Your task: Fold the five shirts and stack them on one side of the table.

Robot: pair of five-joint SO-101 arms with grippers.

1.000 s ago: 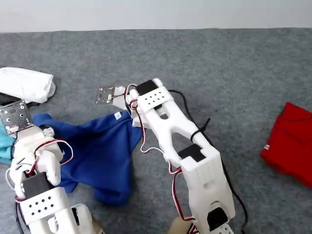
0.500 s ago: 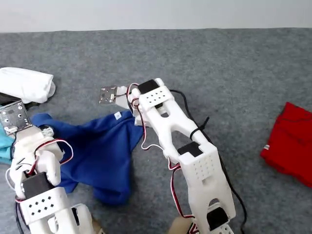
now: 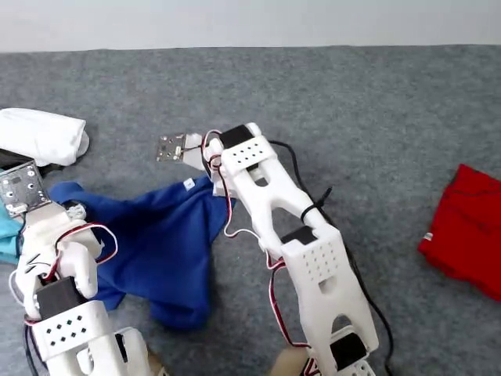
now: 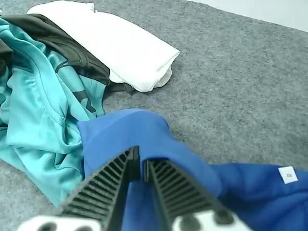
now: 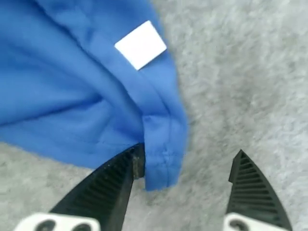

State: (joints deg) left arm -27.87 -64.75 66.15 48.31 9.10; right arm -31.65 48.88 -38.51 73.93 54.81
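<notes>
A crumpled blue shirt (image 3: 156,243) lies on the grey table between the two arms. My left gripper (image 4: 140,163) is shut on a raised fold of the blue shirt (image 4: 125,130) at its left end, seen from above as the left gripper (image 3: 73,208). My right gripper (image 5: 188,161) stands open over the shirt's other end. One fingertip (image 5: 136,159) touches the hem of the blue shirt (image 5: 72,86) near its white tag (image 5: 141,44), and the corner of the hem lies between the fingers. From above, the right gripper (image 3: 213,186) sits by that tag.
A folded white shirt (image 3: 43,133) lies at the far left on a dark shirt (image 4: 62,45). A teal shirt (image 4: 33,110) is bunched beside them. A folded red shirt (image 3: 466,227) rests at the right edge. Bare grey table (image 3: 352,117) stretches across the back and right.
The left gripper stayed where it was. The right arm's wrist shifted a little left and away, staying at the tagged end.
</notes>
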